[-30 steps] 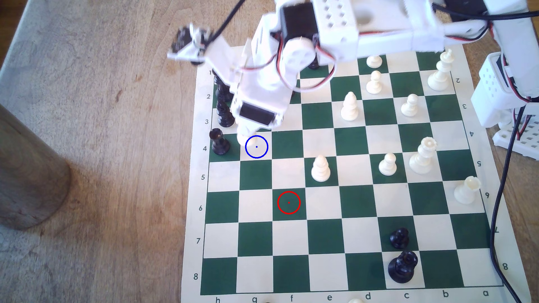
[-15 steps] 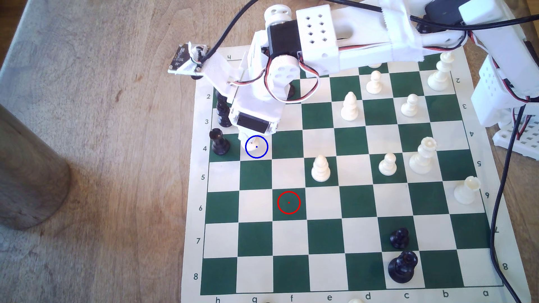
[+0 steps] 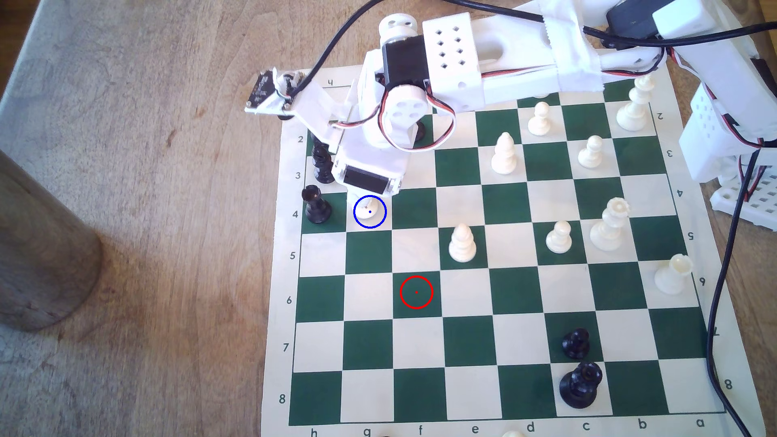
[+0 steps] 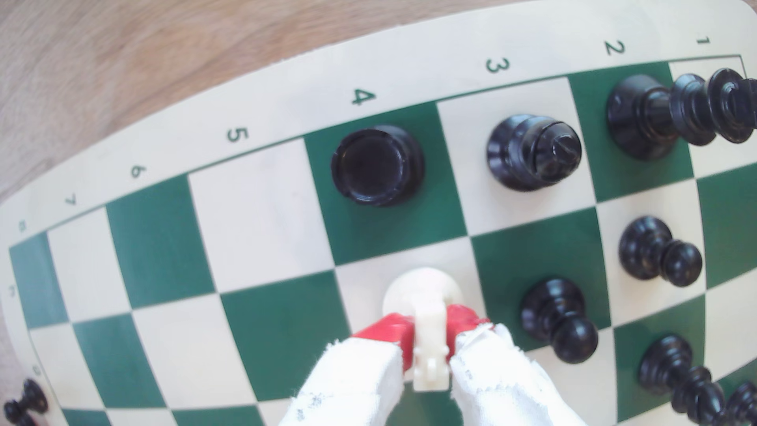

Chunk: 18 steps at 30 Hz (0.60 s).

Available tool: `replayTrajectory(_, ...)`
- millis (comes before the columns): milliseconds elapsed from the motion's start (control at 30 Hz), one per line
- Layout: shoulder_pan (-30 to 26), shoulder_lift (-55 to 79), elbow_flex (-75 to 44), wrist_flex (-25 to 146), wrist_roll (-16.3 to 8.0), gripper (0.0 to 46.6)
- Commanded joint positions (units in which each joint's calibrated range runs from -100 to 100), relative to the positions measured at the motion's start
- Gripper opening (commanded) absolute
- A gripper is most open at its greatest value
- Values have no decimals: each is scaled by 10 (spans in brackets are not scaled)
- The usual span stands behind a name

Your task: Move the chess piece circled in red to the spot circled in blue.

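While my claw [image 4: 429,327] clamps the cream plastic knight [image 4: 426,303], its round base sits directly below on the blue-ringed cream square [image 3: 380,220] by the board's h-file edge. Releasing should suffice, I judge.

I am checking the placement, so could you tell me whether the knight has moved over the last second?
Yes: the knight, shut in the gripper, moved mainly down, into the blue ring.

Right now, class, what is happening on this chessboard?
A white robot arm's gripper holds the cream knight, its red-tipped jaws shut on the piece. The knight's base sits over the blue-ringed cream square, beside the black rook. The red-ringed green square lies bare. The knight is not yet released.
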<state>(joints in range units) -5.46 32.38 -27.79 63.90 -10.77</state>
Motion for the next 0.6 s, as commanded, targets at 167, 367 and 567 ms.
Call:
replayTrajectory(167, 5, -14, -42, 4, 0, 148)
replayTrajectory(367, 0, -18, -47, 19, 0, 155)
replayTrajectory(567, -10, -37, -48, 51, 2, 165)
